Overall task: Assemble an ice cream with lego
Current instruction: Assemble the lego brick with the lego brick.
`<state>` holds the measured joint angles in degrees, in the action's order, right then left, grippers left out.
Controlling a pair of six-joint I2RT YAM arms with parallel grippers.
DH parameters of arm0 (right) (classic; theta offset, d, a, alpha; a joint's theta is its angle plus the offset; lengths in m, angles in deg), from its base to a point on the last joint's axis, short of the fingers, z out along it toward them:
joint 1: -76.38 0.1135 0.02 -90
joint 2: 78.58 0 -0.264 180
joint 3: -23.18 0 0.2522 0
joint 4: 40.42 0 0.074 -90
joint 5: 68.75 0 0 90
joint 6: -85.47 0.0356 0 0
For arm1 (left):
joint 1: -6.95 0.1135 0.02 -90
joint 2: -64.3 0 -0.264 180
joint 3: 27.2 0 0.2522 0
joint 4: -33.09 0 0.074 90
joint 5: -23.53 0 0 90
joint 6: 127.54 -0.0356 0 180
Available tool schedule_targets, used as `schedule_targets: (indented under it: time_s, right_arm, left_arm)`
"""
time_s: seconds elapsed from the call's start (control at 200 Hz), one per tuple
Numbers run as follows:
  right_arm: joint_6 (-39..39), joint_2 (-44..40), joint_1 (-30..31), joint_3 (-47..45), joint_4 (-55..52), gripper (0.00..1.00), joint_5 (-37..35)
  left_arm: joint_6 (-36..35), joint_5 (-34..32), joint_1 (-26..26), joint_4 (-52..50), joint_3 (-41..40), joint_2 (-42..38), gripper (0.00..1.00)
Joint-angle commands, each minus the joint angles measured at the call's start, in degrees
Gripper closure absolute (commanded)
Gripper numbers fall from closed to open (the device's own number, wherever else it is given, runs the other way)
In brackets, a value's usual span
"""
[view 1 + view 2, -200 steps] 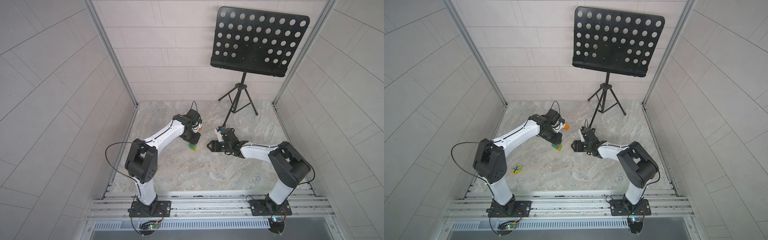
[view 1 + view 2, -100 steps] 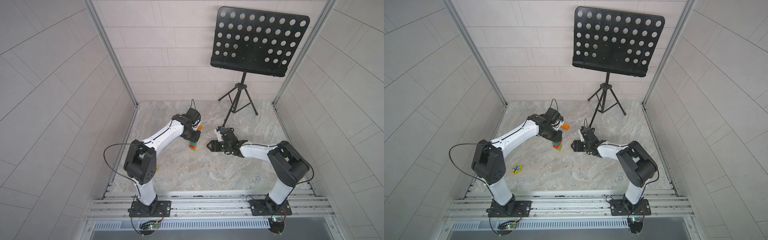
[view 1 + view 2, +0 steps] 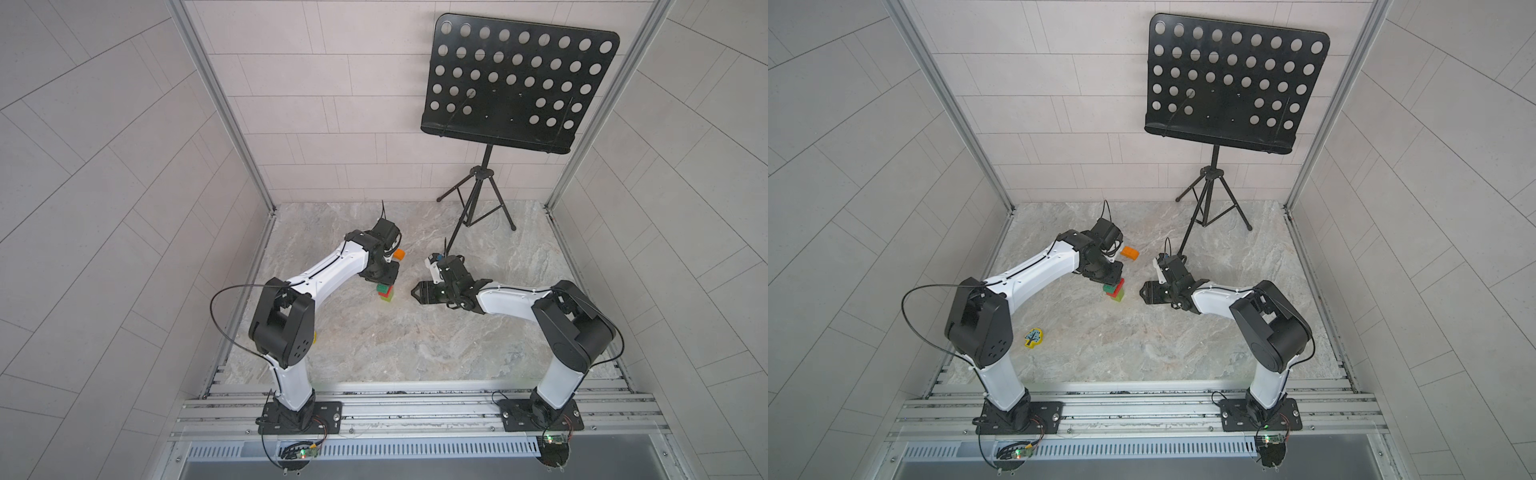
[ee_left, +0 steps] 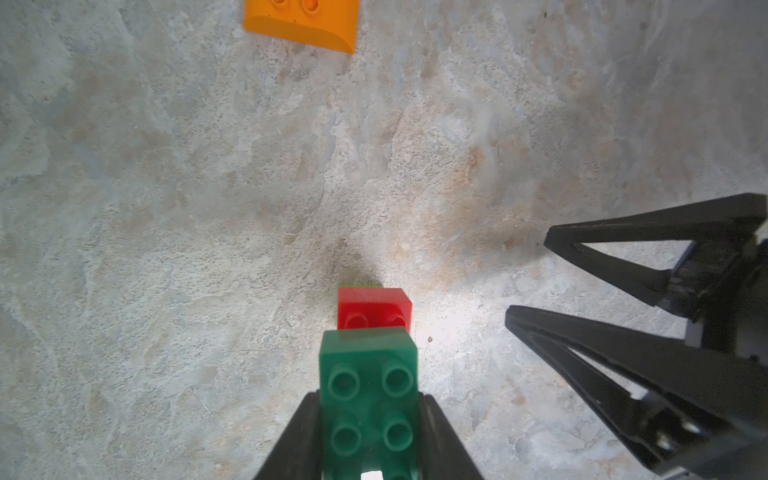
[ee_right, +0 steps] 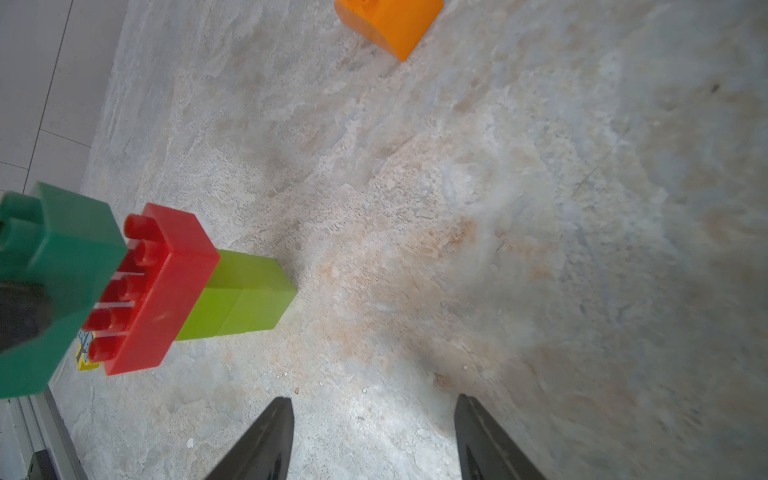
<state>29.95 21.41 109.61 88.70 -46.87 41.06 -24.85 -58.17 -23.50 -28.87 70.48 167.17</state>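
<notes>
the marbled worktop fills the floor of a tiled booth; a black music stand on a tripod stands at its far side, right of centre; the left arm and right arm both reach inward toward the middle; the left tool points down and is clamped on the long sides of the green brick, studs up; the right tool is low over the worktop with its jaws wide and nothing between them, its tips aimed at the stack and clearly apart from it; in the left wrist view it shows beside the stack.

the stack stands upright near the middle of the worktop, just under the left tool; two lime bricks form its narrow stem on the worktop; the longer red brick sits across the top of the stem; the green brick hangs over the red one, shifted so that a row of red studs and one red end show bare; whether the two touch i cannot tell.

the orange brick, rounded on top, lies alone on the worktop beyond the stack, near the left wrist; a flat yellow piece lies well apart, near the left arm's base.
</notes>
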Motion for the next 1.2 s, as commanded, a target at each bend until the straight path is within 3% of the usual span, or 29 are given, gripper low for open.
schedule_targets:
  time_s: [0.0, 0.56, 1.196]
  right_arm:
    - [-1.2, 0.7, 0.4, 1.1, -1.6, 0.34, 0.2]
    - [-1.9, 1.8, 1.1, 2.4, -2.6, 0.34, 1.1]
    - [-3.8, 2.3, 2.6, 3.6, -3.8, 0.34, 1.3]
  left_arm:
    - [0.5, -0.2, -0.5, 0.2, -0.2, 1.0, 1.0]
    - [-1.2, -3.6, -1.5, -0.2, -1.5, 1.4, 1.0]
    - [-1.4, -2.6, -1.5, 2.4, -3.3, -2.0, 1.0]
